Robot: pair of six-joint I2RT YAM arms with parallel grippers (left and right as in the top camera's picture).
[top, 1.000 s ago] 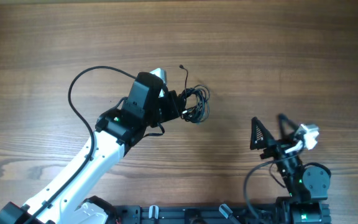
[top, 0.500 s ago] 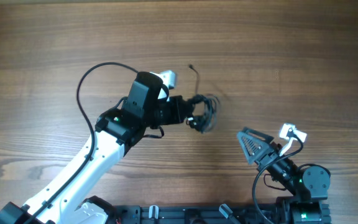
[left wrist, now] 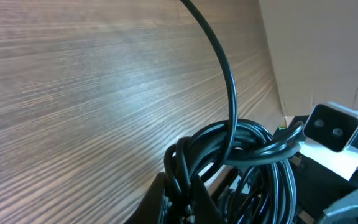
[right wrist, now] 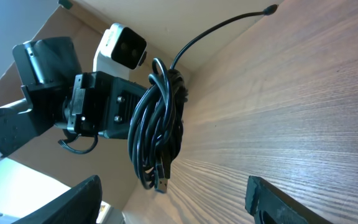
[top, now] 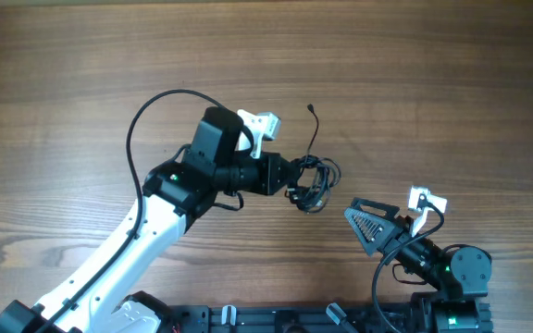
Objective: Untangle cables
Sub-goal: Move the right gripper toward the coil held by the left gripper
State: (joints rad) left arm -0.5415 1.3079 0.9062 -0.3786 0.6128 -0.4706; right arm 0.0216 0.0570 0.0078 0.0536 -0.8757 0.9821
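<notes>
Overhead shows the left jaws clamped on the cables [top: 315, 180], the right jaws apart.

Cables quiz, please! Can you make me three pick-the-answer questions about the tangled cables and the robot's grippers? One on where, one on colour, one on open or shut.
1. Where are the cables?
A. clamped in the left gripper
B. inside a box
C. hanging on a hook

2. What colour are the cables?
A. white
B. black
C. red

3. The right gripper is:
A. shut on the cables
B. open, holding nothing
C. shut on a pen

Answers:
1 A: in the right wrist view the bundle sits at the tip of the left gripper, lifted off the wood.
2 B: every cord in the bundle looks black.
3 B: its fingers stand wide apart with only bare wood between them.
</notes>
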